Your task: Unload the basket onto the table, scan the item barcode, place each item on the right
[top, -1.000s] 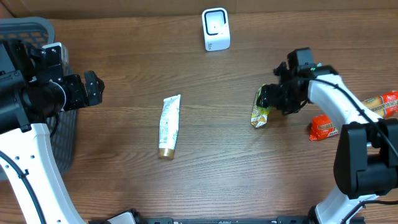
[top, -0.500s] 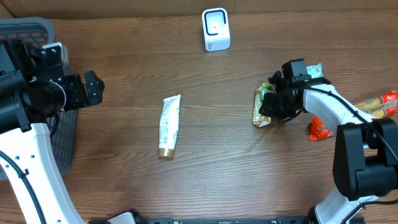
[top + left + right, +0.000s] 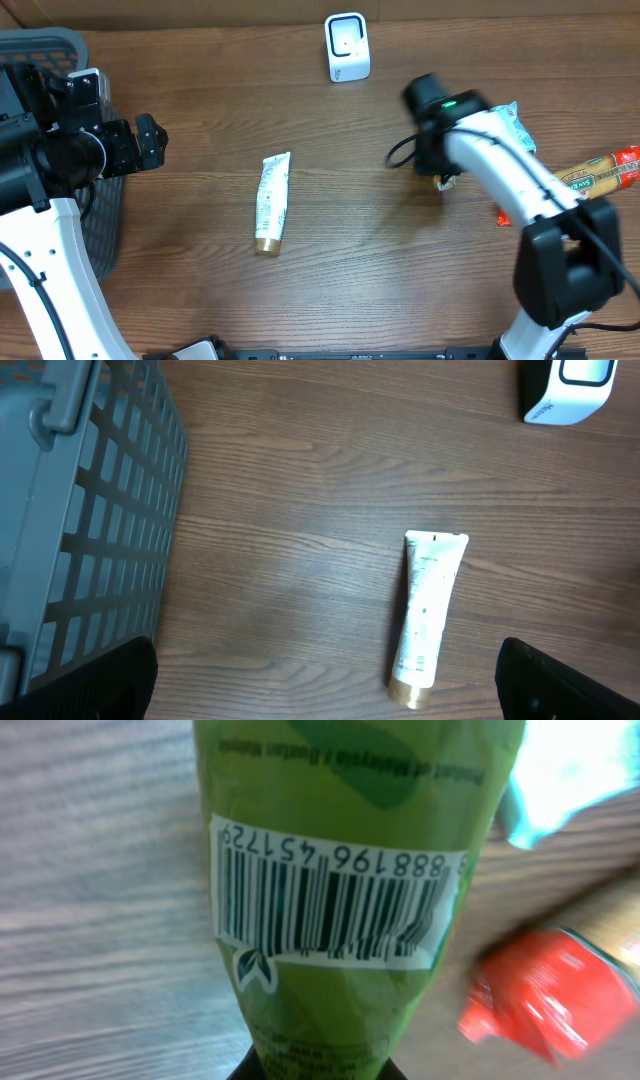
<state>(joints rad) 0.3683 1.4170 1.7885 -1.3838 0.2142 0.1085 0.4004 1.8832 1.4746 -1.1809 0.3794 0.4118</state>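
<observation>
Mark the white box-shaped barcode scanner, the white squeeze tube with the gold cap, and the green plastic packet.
white box-shaped barcode scanner [image 3: 347,47], overhead view, front face.
white squeeze tube with gold cap [image 3: 272,203], overhead view, middle of the body.
green plastic packet [image 3: 340,910], right wrist view, its barcode label.

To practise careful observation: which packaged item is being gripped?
The green pouch with the barcode label: it alone is gripped. The white tube and red packet lie free.
</observation>
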